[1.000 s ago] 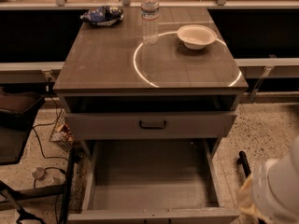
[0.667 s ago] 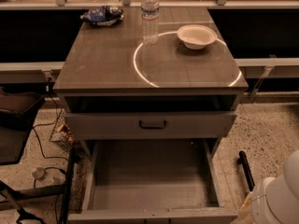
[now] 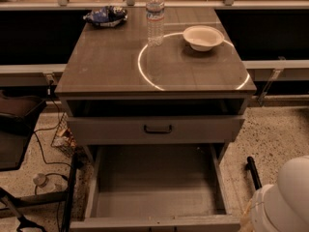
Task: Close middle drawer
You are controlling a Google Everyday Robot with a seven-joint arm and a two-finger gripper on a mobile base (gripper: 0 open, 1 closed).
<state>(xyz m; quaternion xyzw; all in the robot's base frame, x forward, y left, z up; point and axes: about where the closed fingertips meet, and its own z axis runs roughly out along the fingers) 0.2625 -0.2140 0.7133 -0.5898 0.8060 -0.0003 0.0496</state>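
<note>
The middle drawer (image 3: 155, 222) is pulled far out of the grey-brown cabinet (image 3: 106, 66). Its long bare box fills the lower middle of the view and its low front lies along the bottom edge. Its handle does not show. Above it, the taller-fronted top drawer (image 3: 120, 129) with a dark bar handle stands slightly out, with a dark gap over it. The lowest drawer is hidden. A white rounded part of my arm (image 3: 285, 199) sits at the bottom right, beside the open drawer's right side. My gripper is out of view.
On the cabinet top stand a water bottle (image 3: 155, 16), a white bowl (image 3: 203, 36) and a blue snack bag (image 3: 105, 16). A dark chair (image 3: 17, 129) and cables lie on the floor to the left. A black rod (image 3: 253, 173) stands by the arm.
The white part of my arm has sunk lower and to the left in the view. The drawers have not moved.
</note>
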